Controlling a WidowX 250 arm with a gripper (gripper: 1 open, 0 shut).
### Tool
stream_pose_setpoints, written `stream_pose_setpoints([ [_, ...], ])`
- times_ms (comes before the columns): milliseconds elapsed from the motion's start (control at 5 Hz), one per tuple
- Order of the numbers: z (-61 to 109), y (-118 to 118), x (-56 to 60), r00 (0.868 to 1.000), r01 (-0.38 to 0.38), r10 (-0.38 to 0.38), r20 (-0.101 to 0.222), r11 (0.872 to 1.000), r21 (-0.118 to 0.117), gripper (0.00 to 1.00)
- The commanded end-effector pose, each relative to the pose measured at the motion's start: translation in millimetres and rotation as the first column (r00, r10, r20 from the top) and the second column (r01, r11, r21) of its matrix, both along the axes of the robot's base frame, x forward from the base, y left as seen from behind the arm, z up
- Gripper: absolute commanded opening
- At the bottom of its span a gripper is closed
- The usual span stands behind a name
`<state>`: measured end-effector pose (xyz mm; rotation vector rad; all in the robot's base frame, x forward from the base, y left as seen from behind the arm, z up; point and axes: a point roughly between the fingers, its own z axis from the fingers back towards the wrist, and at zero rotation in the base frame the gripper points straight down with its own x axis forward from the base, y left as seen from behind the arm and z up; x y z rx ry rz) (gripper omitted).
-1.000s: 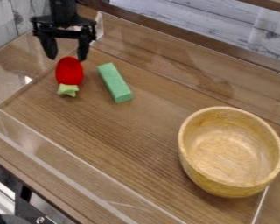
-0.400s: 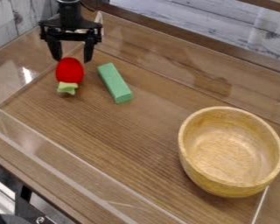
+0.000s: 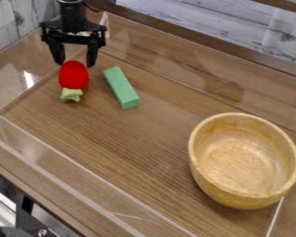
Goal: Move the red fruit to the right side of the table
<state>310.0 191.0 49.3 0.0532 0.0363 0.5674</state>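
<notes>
Since the frame from a second ago, your gripper (image 3: 74,54) has shifted slightly to the right in the view, and the arm above it has moved the same way; the strawberry-like toy (image 3: 73,76), the green block (image 3: 121,87) and the wooden bowl (image 3: 244,161) lie where they did.

You have the arm reaching in from the top edge of the view, toward the upper left part of the wood-grain tabletop (image 3: 138,148). Its dark body comes down to the gripper, whose two black fingers spread sideways, one to the left and one to the right. The fingers are released and wide apart, with the red toy's upper end between or just below them; you can't tell from this angle whether either one touches it. Nothing shows as gripped.

Your strawberry-like toy lies in the upper left area of the tabletop, its red body toward the gripper and its pale green leafy cap (image 3: 71,94) pointing down the view. The green block lies just to its right, apart from it and tilted in the view. The round, light wooden bowl sits well apart from both, at the lower right, and its inside looks bare.
</notes>
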Motion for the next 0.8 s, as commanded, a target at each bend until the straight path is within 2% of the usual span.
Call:
stream_pose_setpoints([
  [0, 26.9, -1.5, 8.5, 0.997, 0.032, -0.035, 0.062, 0.999, 0.036, 1.00],
  [600, 22.0, -2.2, 11.8, 0.999, 0.011, -0.012, 0.043, 1.000, 0.007, 1.00],
])
